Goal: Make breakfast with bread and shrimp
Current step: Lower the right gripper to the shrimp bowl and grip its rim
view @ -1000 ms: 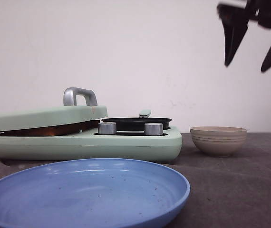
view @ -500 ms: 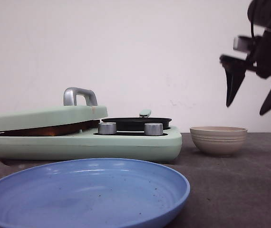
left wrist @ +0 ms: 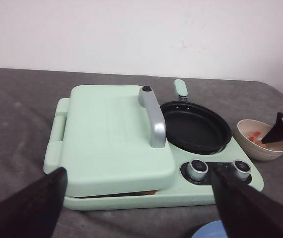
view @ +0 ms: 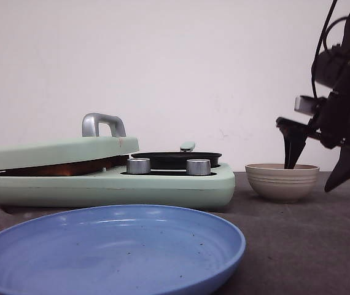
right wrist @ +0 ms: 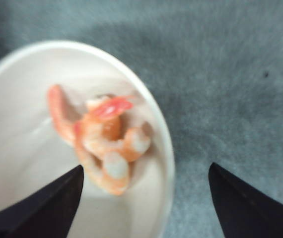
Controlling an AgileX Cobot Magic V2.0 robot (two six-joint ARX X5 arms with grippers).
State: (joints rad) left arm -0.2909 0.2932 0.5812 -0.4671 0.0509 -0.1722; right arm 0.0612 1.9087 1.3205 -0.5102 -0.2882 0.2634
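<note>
One beige ribbed bowl [view: 282,182] holds a blurred orange-and-white shrimp cluster [right wrist: 102,144], count unclear. Right gripper [view: 320,165] wide open, empty, one finger [view: 291,144] inside.

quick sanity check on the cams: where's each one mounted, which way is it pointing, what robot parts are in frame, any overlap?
Front: low at table edge, facing forward over the blue plate to the green cooker; right gripper shows.
Left wrist: raised, looking down on the cooker; left gripper fingers low in frame.
Right wrist: close above the bowl, shrimp inside; own fingers show.
Shared: the bowl appears in all three.
</note>
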